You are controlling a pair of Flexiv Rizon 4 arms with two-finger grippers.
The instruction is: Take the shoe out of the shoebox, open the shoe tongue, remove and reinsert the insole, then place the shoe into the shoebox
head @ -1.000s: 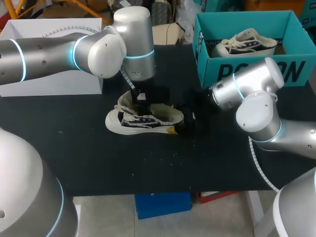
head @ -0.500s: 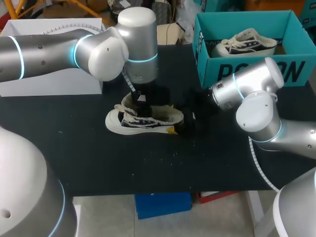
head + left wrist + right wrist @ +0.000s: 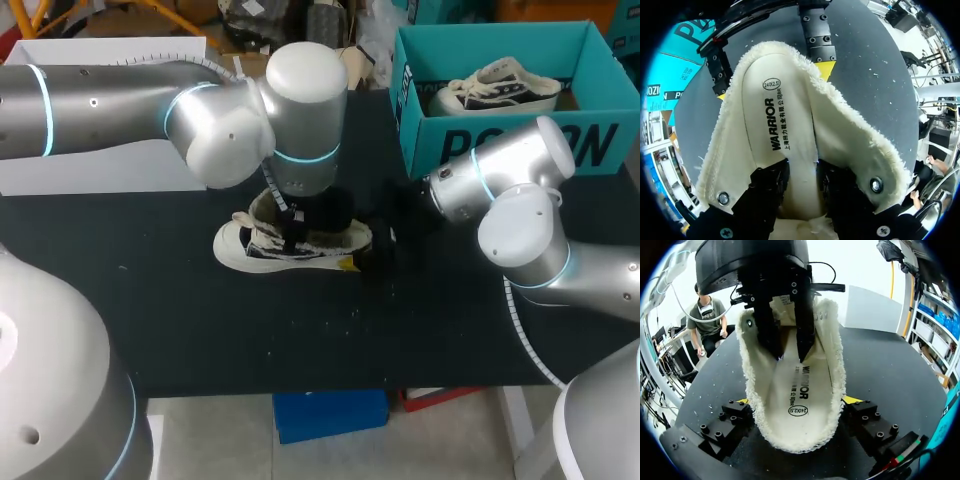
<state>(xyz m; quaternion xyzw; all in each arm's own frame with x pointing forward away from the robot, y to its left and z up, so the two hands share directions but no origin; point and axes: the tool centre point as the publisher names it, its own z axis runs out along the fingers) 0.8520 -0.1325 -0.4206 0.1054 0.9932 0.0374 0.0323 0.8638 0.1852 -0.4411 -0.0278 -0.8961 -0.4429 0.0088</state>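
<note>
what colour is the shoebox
The shoebox is teal with dark lettering on its front; clearest in the head view.

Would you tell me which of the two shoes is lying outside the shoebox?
The shoe on the black table, with the left hand inside it; the other shoe sits inside the teal shoebox.

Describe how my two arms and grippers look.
Left arm and right arm: glossy silver tubes, rounded joint caps, glowing cyan rings, a ribbed white cable along each. Left gripper: black. Right gripper: black, bolt-studded fingers with yellow tips.
</note>
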